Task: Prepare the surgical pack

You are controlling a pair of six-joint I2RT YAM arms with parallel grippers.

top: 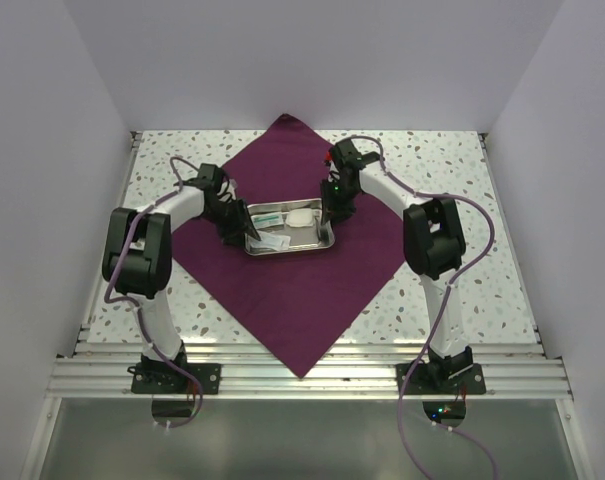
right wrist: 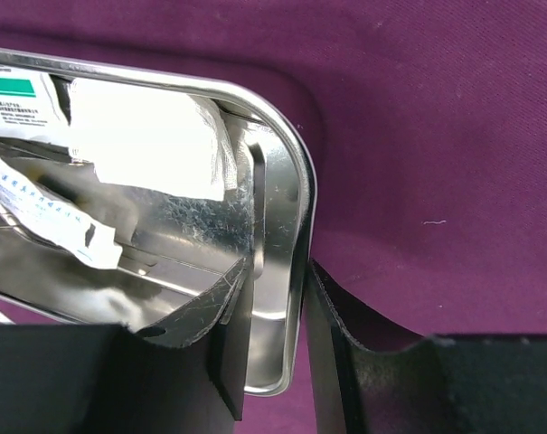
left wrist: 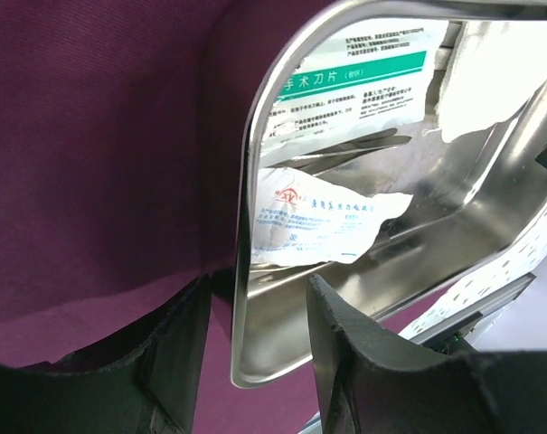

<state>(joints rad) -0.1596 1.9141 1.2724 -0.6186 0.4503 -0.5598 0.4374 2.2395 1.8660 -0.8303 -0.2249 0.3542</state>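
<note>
Steel tray: the left gripper stands spread astride its rim; the right gripper apparently pinches the opposite rim.

Left end effector and right end effector flank the steel tray on the purple cloth.

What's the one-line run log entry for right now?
steel tray on purple cloth | left gripper open astride left rim | right gripper pinching right rim
</note>
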